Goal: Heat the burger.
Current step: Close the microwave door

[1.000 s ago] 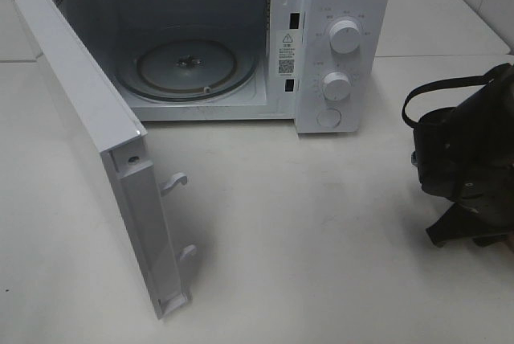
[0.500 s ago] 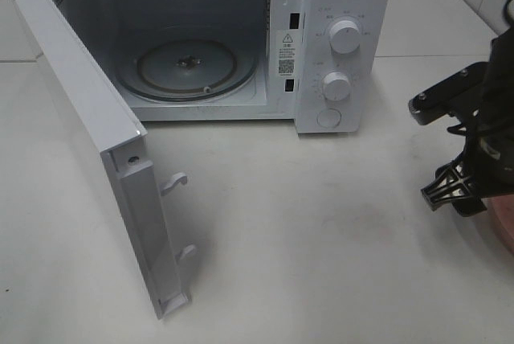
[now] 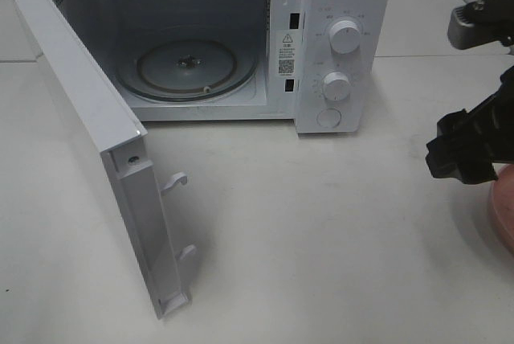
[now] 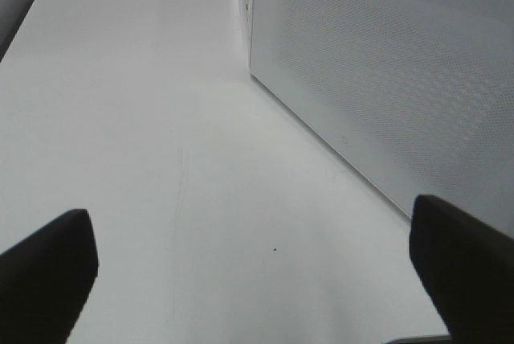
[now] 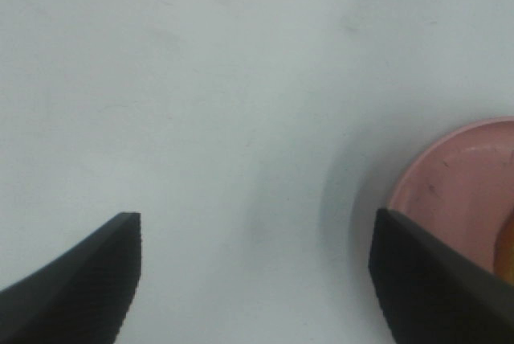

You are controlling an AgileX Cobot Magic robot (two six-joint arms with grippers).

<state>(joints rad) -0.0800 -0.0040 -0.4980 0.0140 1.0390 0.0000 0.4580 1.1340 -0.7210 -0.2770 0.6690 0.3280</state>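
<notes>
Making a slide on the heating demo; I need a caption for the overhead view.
White microwave with door swung open, glass turntable bare; right gripper beside round pink plate.

Even soft light, wrist views maybe blurry.

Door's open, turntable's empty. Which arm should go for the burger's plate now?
Right. The right gripper hangs open beside the pink plate at the table's right edge. The left gripper, also open, sits behind the microwave door, far from the plate.
</notes>
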